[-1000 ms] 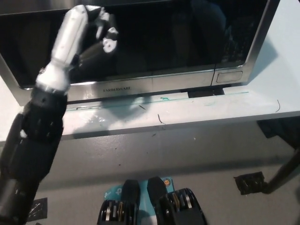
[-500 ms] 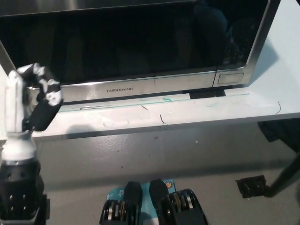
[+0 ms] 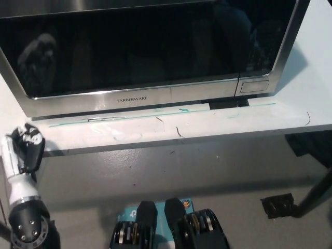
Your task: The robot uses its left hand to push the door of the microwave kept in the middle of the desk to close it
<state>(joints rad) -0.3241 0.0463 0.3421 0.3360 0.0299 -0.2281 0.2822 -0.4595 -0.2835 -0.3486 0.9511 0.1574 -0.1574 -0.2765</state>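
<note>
microwave [image 3: 150,52] sits door shut on the white surface [image 3: 218,122], left hand [image 3: 23,153] low at its front-left corner, fingers loosely curled, holding nothing

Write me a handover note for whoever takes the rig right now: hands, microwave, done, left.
Left hand: low at the picture's lower left, off the desk's front edge, touching nothing; fingers curled, holding nothing.
Right hand: not in view.
Microwave: on the white desk, door flush with the front frame, so it looks closed. Button panel at the right edge.
Done: door push appears complete.
Left: confirm the latch if you can; from this view nothing else is pending.
</note>
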